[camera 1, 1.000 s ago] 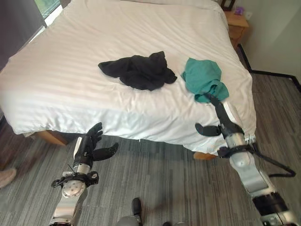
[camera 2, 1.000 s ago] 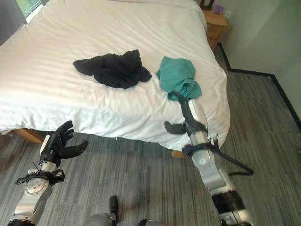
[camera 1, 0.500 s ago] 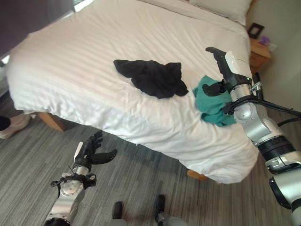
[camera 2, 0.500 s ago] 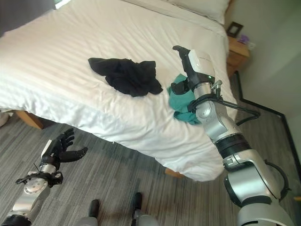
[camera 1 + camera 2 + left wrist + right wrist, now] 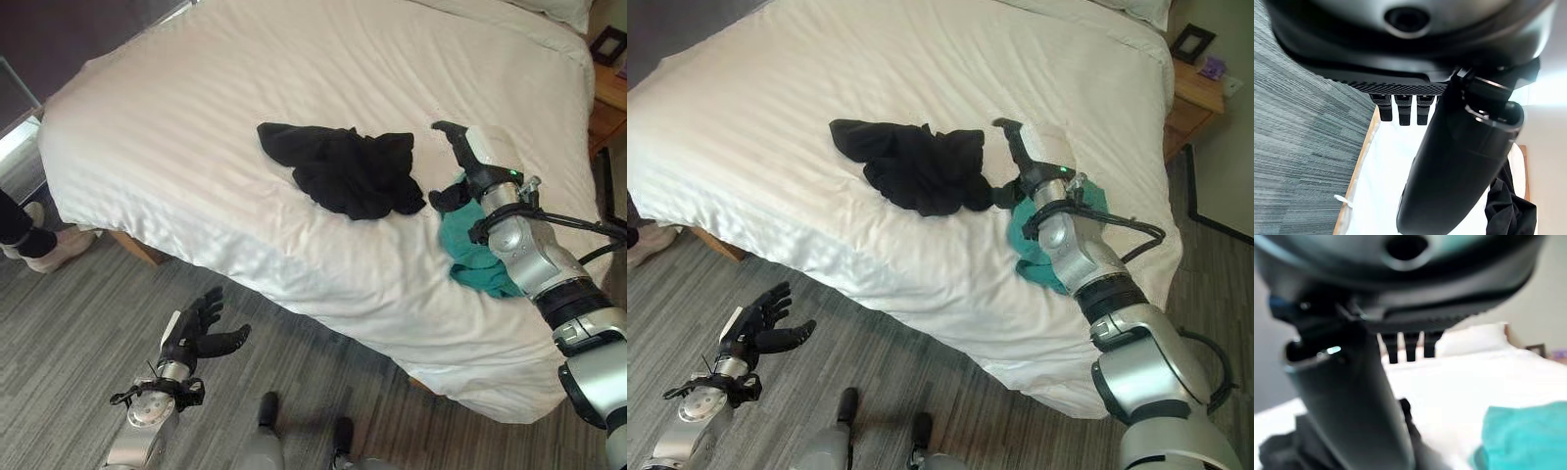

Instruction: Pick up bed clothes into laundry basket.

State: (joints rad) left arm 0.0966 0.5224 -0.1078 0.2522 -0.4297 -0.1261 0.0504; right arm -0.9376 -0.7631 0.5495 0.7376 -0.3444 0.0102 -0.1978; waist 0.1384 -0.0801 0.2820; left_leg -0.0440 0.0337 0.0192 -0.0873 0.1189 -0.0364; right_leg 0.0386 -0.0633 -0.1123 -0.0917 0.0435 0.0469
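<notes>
Nothing is collected yet: your black garment and teal garment both lie on the white bed. Your right hand hovers between them with straight, spread fingers, gripping nothing, black cloth at its nine o'clock, teal at five. Your left hand hangs relaxed over the floor.

bedroom: large bed with white striped duvet, wooden nightstand, grey wood-look floor.
</notes>
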